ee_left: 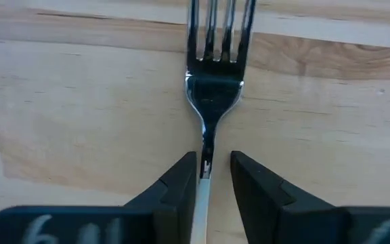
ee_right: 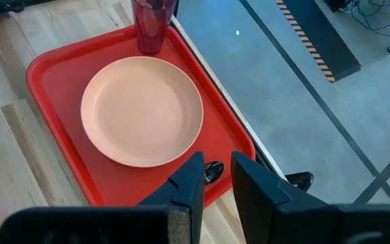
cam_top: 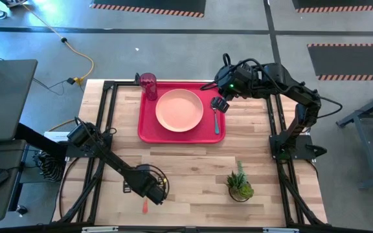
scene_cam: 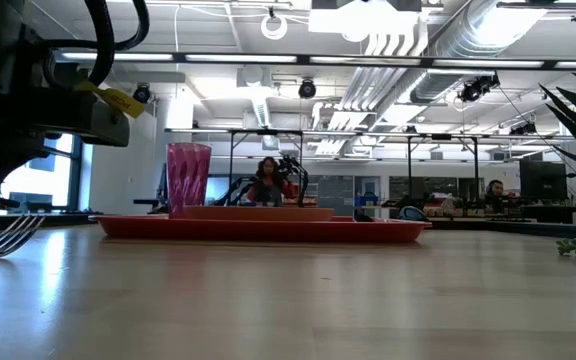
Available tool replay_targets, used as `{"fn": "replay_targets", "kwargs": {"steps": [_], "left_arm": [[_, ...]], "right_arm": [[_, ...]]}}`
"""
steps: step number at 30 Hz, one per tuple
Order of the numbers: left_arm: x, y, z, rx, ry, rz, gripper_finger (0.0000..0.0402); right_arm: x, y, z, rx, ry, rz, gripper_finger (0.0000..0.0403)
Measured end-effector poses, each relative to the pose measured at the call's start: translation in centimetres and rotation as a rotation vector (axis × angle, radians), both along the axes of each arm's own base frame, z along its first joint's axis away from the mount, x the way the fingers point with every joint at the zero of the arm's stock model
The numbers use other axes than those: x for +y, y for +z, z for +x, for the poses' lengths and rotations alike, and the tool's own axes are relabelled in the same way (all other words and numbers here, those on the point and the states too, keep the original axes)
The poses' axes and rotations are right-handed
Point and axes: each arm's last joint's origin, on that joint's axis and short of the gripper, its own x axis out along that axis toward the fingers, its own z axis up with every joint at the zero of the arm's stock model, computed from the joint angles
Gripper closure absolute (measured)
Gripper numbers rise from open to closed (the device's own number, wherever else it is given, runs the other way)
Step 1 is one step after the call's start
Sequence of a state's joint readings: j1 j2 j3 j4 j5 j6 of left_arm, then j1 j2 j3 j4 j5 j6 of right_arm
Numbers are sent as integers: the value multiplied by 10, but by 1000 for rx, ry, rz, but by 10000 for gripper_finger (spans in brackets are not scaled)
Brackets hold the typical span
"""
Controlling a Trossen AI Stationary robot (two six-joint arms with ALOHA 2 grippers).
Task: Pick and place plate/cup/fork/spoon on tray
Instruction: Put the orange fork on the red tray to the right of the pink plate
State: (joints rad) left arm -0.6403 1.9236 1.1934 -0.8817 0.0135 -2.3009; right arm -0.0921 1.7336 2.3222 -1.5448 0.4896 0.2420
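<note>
The red tray (cam_top: 145,133) sits at the table's far middle. On it lie the salmon plate (cam_top: 179,110), the red-pink cup (cam_top: 149,84) upright at its far left corner, and the teal-handled spoon (cam_top: 216,123) along its right side. My right gripper (cam_top: 219,103) hovers narrowly open over the spoon's dark bowl (ee_right: 213,171). The fork (ee_left: 213,88) lies on the wood near the table's front edge, its orange handle end (cam_top: 144,207) poking out. My left gripper (ee_left: 214,166) is down over it, narrowly open, one finger on each side of the fork's thin neck.
A small potted plant (cam_top: 239,184) stands on the table at the near right. Bare wood lies between the tray and the front edge. A black frame rail runs along the table's sides. People sit in the room far behind the table (scene_cam: 268,180).
</note>
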Motion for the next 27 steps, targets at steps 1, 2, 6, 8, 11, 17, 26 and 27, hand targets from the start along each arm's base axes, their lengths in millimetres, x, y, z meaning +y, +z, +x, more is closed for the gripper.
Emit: {"fn": "replay_targets", "kwargs": {"steps": [1, 2, 6, 8, 11, 17, 26, 27], "left_arm": [[0, 0, 0, -3, -7, -1, 327], [0, 0, 1, -6, -10, -1, 337], [0, 1, 1, -16, -17, -8, 387], [0, 2, 1, -20, -19, -9, 392], [3, 6, 2, -31, -14, -22, 387], [11, 26, 5, -149, -15, 26, 396], [39, 63, 18, -419, -63, 198, 396], [43, 66, 20, -440, -72, 218, 396]], "right_arm": [[0, 0, 0, 0, 0, 0, 336], [0, 0, 0, 0, 0, 0, 336], [0, 0, 0, -1, -1, 0, 336], [0, 0, 0, -1, -1, 1, 336], [0, 0, 0, -1, -1, 0, 336], [0, 0, 0, -1, 0, 0, 336], [0, 0, 0, -3, -3, 2, 336], [0, 0, 0, -6, -7, 5, 336]]}}
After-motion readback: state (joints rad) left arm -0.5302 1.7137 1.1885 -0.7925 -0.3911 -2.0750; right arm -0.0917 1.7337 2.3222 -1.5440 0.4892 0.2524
